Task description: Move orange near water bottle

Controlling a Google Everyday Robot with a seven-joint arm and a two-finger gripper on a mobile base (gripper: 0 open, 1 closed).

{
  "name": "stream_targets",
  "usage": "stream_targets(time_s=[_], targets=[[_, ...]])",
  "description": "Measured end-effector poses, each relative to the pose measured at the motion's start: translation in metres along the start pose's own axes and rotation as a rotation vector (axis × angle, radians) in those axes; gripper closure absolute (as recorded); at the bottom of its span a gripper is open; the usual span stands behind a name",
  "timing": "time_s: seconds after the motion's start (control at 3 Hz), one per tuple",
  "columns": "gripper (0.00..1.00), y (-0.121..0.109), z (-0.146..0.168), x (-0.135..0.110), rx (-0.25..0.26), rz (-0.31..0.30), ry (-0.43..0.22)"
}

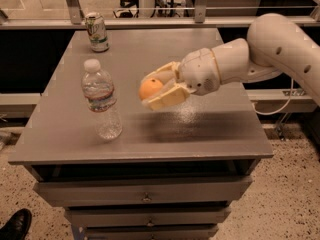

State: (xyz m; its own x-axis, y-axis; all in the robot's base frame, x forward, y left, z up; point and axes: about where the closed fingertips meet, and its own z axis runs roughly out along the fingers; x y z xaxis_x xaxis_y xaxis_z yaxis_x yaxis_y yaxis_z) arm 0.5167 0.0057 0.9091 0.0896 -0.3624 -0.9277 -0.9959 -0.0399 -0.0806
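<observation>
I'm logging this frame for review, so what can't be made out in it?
Camera view:
- Part of the orange is covered by the end effector gripping it above the table, right of the water bottle.
- Lettering on the can is too blurred to read.
- The arm is cut off by the right edge.
- The shoe is cut off by the bottom edge.

The cream, matt-plastic two-finger gripper (146, 92), above the table's middle, clamps the small round orange (150, 88), whose skin is smooth with a slight sheen. The clear plastic water bottle (101, 100) is glossy. The grey table top (210, 134) is plain with a slight sheen. The green-and-white metal can (96, 31) is shiny.
</observation>
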Motion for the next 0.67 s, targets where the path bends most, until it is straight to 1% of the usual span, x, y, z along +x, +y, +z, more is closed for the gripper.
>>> stream_targets(time_s=[0.33,0.67], targets=[[1.00,0.003,0.022,0.002,-0.004,-0.011,-0.005],[1.00,0.010,0.038,0.012,-0.005,-0.015,0.006]])
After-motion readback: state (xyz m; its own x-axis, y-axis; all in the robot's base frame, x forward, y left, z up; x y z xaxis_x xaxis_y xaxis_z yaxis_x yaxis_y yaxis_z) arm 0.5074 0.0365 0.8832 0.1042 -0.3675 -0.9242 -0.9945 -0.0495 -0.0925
